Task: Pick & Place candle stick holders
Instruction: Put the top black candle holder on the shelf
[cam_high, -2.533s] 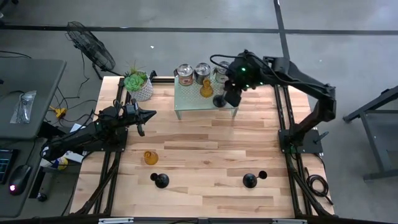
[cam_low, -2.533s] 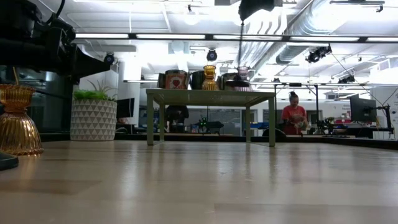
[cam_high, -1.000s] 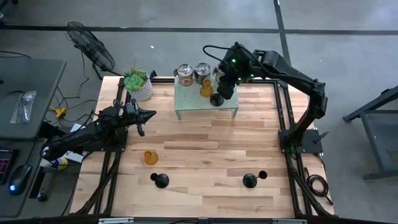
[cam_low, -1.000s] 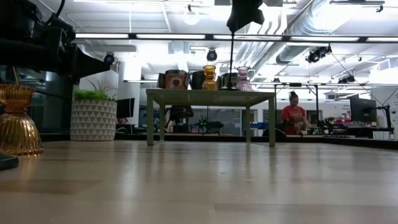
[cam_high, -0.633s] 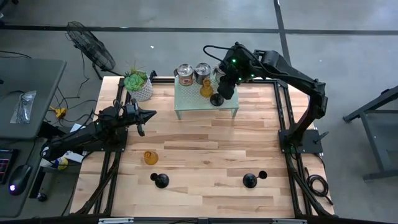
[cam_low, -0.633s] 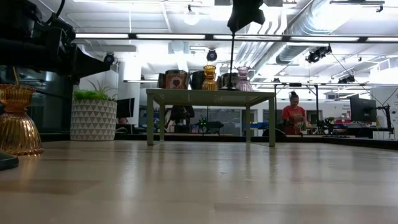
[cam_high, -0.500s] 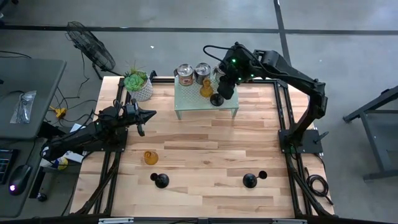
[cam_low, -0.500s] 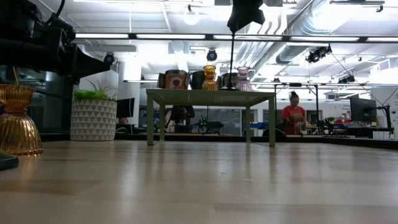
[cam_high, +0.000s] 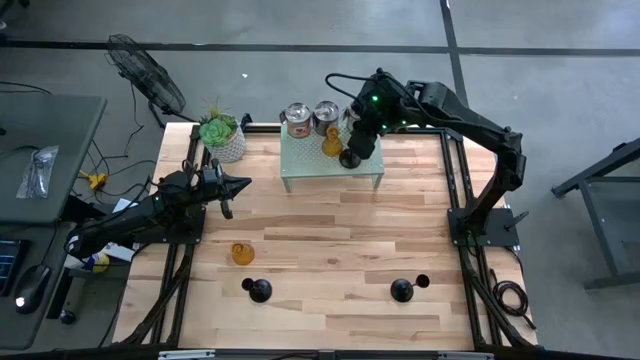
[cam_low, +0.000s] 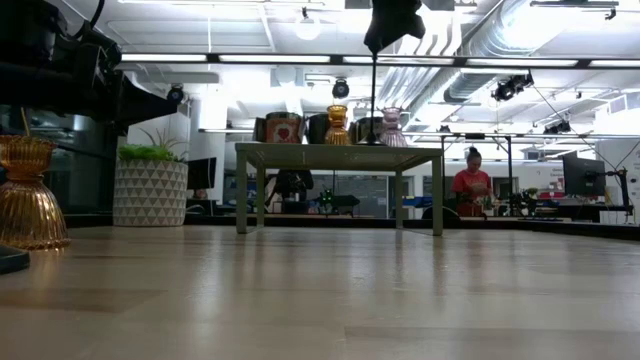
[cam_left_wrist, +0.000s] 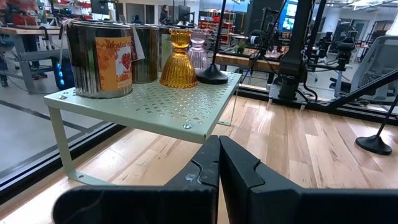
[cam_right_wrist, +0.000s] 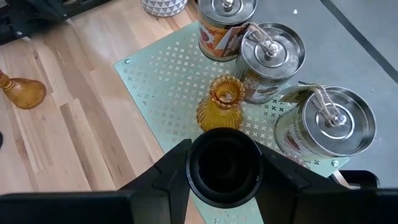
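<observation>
One black stemmed holder (cam_low: 373, 100) is pinched upright in the right pincer (cam_high: 360, 140), its base resting on the green shelf (cam_high: 310, 165) directly below, just beside the amber holder (cam_high: 331, 141); releasing looks next. The left pincer (cam_high: 240, 184), pressed together, waits well apart.

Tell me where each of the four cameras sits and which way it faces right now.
High view: overhead, straight down on the table; both arms show.
Low view: at tabletop height, level toward the shelf; right gripper at the top.
Left wrist view: on the left arm, facing the shelf; its shut left gripper shows.
Right wrist view: on the right arm, looking down over the shelf; right gripper holds the black holder.
Shared: the amber holder on the shelf appears in all views.
</observation>
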